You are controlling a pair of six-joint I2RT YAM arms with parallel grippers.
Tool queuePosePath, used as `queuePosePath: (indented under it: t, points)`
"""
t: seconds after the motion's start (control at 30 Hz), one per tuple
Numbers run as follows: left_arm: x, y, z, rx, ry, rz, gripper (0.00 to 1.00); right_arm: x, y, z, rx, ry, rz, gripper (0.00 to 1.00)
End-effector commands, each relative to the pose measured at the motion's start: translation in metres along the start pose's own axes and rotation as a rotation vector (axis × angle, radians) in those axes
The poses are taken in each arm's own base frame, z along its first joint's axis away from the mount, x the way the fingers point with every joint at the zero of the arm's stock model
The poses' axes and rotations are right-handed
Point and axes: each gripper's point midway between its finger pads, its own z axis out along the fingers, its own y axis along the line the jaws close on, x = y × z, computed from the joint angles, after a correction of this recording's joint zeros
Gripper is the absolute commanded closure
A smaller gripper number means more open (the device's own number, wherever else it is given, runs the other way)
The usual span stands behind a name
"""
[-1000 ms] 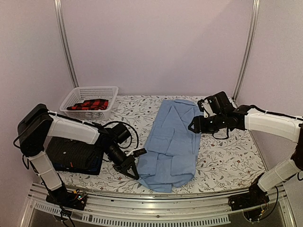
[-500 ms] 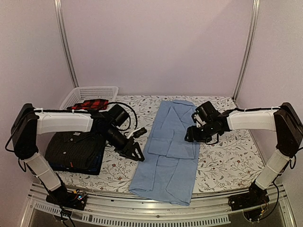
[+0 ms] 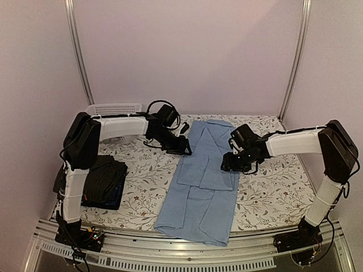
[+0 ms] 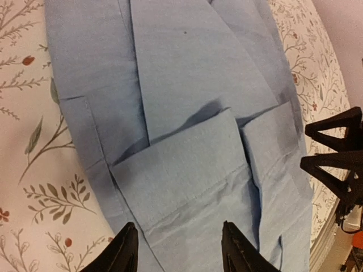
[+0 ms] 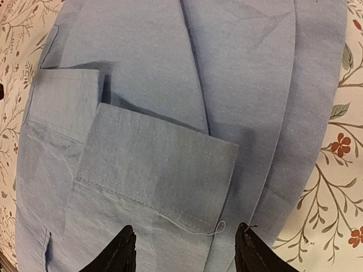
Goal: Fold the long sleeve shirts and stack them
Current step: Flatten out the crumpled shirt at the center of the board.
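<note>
A light blue long sleeve shirt (image 3: pixel 201 192) lies as a long strip down the middle of the table, sleeves folded in over its body. My left gripper (image 3: pixel 184 149) hovers open at its left edge; in the left wrist view the gripper (image 4: pixel 178 225) frames a folded cuff (image 4: pixel 181 164). On the right edge, my right gripper (image 3: pixel 226 165) is open too, and in its own view the gripper (image 5: pixel 186 228) is just above the other cuff (image 5: pixel 153 164), which trails a loose thread. A folded stack of dark shirts (image 3: pixel 102 180) lies at the left, black one on top.
A white lattice basket (image 3: pixel 113 107) stands at the back left, mostly behind my left arm. The table carries a floral cloth (image 3: pixel 272 198). A metal rail (image 3: pixel 170 255) runs along the near edge. The right gripper's black fingers (image 4: pixel 334 150) show in the left wrist view.
My left gripper let go of the shirt's lower left edge, opened, and swung from the near left to the back middle. The shirt now lies longer and narrower. My right gripper came down to just above it.
</note>
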Motion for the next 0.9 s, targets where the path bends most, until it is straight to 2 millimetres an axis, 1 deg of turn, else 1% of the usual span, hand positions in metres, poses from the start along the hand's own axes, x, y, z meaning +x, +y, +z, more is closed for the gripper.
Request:
queuePosePath:
  t: [0.0,0.07,0.1,0.13,0.3,0.43,0.57,0.63,0.83,0.87]
  points:
    - [-0.030,0.024,0.020,-0.127,-0.037,-0.018,0.50,-0.026,0.003,0.004,0.036,-0.075,0.010,0.42]
    - [-0.028,0.031,0.033,-0.148,-0.004,-0.041,0.51,-0.028,0.004,0.009,0.042,-0.069,0.005,0.42]
    - [-0.032,0.032,0.036,-0.152,-0.001,-0.045,0.51,-0.030,0.006,0.010,0.041,-0.070,0.004,0.42]
    - [-0.029,0.035,0.041,-0.166,0.011,-0.050,0.51,-0.031,0.005,0.012,0.045,-0.068,0.002,0.42]
    - [-0.021,0.043,0.048,-0.191,0.029,-0.061,0.53,-0.029,0.001,0.019,0.073,-0.052,-0.003,0.42]
    - [-0.017,0.040,0.050,-0.180,0.040,-0.055,0.53,-0.023,-0.005,0.022,0.093,-0.040,-0.002,0.42]
    - [-0.016,0.031,0.052,-0.155,0.044,-0.038,0.54,-0.022,-0.007,0.025,0.105,-0.035,-0.005,0.41]
    - [-0.016,0.024,0.052,-0.149,0.043,-0.026,0.58,-0.021,-0.008,0.027,0.111,-0.030,-0.005,0.41]
    - [-0.021,0.011,0.046,-0.123,0.024,-0.011,0.78,-0.020,-0.006,0.029,0.102,-0.022,-0.005,0.41]
    - [-0.022,0.009,0.045,-0.116,0.020,-0.008,0.80,-0.020,-0.006,0.029,0.098,-0.023,-0.005,0.42]
